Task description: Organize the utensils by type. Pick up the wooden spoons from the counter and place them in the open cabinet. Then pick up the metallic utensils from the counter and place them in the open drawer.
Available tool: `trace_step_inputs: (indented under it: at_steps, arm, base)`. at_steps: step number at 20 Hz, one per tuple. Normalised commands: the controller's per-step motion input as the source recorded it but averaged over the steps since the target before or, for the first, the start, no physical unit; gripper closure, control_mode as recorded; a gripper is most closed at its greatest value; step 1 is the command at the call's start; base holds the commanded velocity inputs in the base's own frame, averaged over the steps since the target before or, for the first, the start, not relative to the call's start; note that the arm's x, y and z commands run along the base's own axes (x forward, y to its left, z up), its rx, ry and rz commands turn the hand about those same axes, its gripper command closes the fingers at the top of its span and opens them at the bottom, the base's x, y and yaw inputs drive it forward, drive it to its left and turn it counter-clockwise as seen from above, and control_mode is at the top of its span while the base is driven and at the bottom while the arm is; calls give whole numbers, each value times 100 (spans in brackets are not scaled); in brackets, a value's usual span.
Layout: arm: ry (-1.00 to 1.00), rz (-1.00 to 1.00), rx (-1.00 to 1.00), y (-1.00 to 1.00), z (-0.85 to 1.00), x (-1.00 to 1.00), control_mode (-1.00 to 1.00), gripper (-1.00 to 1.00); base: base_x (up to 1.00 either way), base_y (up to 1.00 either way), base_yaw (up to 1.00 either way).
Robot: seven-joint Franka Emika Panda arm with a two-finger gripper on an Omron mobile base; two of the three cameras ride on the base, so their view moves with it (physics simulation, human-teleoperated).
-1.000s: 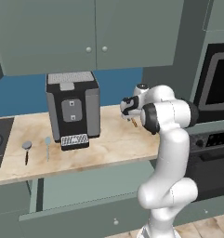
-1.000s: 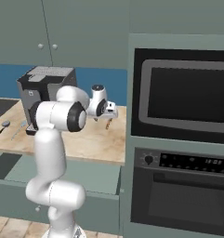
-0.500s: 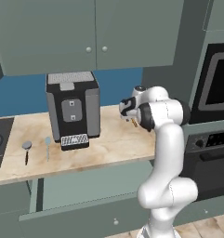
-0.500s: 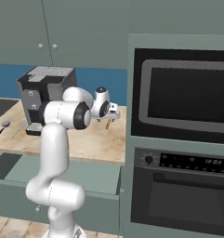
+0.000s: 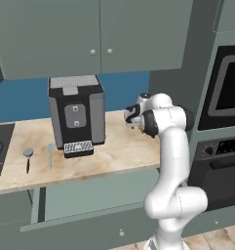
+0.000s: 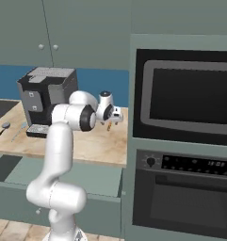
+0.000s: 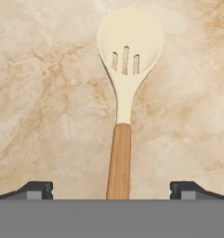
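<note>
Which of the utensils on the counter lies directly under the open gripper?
The slotted wooden spoon, pale bowl and orange-brown handle, lies between the tips of the gripper. The two metal utensils lie far off, left of the coffee machine.

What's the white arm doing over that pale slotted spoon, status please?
Gripper open, above the beige marbled counter. Pale slotted spoon with orange-brown wooden handle lies flat between the fingertips, not gripped. Nothing in the way.
</note>
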Motion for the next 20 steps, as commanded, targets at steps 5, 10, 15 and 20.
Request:
trace_step_inputs:
  at_steps: [5,10,15,20]
  arm:
    - [0,0,0,0,-27,25,-100,-100]
    - [1,0,0,-1,-39,-15,-100,100]
    - [9,0,0,0,-50,-46,-100,100]
    - [4,3,0,0,-13,-51,-100,100]
  base:
    - [0,0,0]
    - [0,0,0]
    - [0,0,0]
    - [0,0,0]
